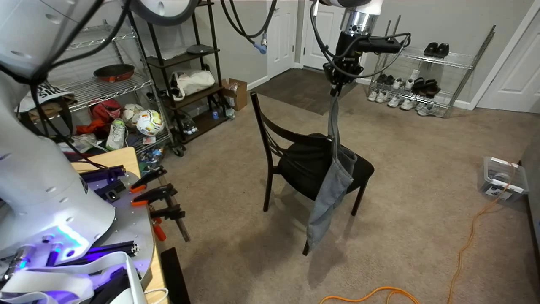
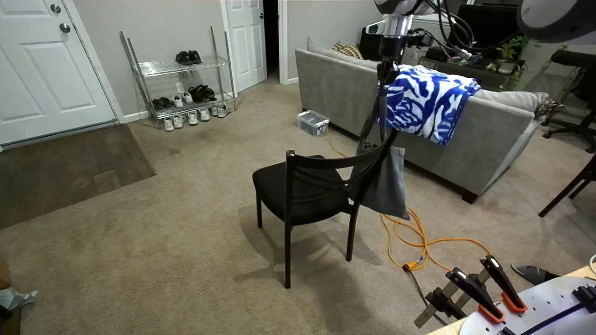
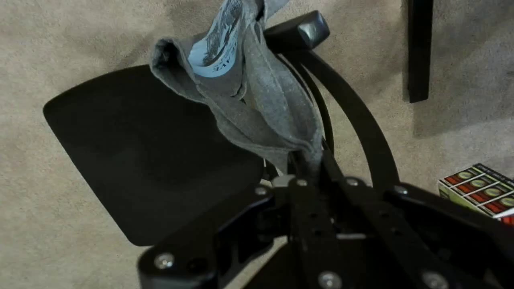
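A grey cloth bag (image 1: 327, 198) with a light blue printed patch hangs by its strap from my gripper (image 1: 336, 90). The fingers are shut on the strap, also in an exterior view (image 2: 383, 82) and in the wrist view (image 3: 311, 160). The bag hangs against one back post of a black chair (image 1: 358, 164) and shows in an exterior view (image 2: 391, 184) and in the wrist view (image 3: 265, 116). The chair stands upright below my gripper, with its seat (image 3: 148, 156) in the wrist view. I cannot tell whether the strap goes around the post.
A grey couch (image 2: 335, 79) carries a blue and white blanket (image 2: 426, 100). A shoe rack (image 1: 438, 61), a clear bin (image 1: 504, 177) and an orange cord (image 1: 472, 228) are around the chair. Clamps (image 1: 156, 194) stick out from the robot's table. A colourful box (image 3: 480, 184) lies near the chair.
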{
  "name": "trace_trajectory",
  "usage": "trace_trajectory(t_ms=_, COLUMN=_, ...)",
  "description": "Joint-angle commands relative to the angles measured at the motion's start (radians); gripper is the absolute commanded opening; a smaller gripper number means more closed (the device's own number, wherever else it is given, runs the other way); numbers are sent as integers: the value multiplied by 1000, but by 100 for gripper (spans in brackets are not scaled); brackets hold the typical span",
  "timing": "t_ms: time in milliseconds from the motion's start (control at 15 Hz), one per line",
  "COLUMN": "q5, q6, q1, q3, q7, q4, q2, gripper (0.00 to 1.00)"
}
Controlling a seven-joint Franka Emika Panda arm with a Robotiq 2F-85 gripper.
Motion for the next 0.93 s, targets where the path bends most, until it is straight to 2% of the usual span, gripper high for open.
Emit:
trace_trajectory(t_ms=0, q5=-15, q6=16, q1=17, q3=4, q7=-50, q4=-62, q2=-51, gripper=3)
trace_trajectory(t_ms=600, q5=17, q6=13, q1=-97, q3=-45, q7=-4, q4=-58, q2=-39, gripper=3)
trace_trajectory(t_ms=867, q5=0, q6=17, q1=-89, q3=-34, q7=-26, q4=-88, q2=-53, gripper=3)
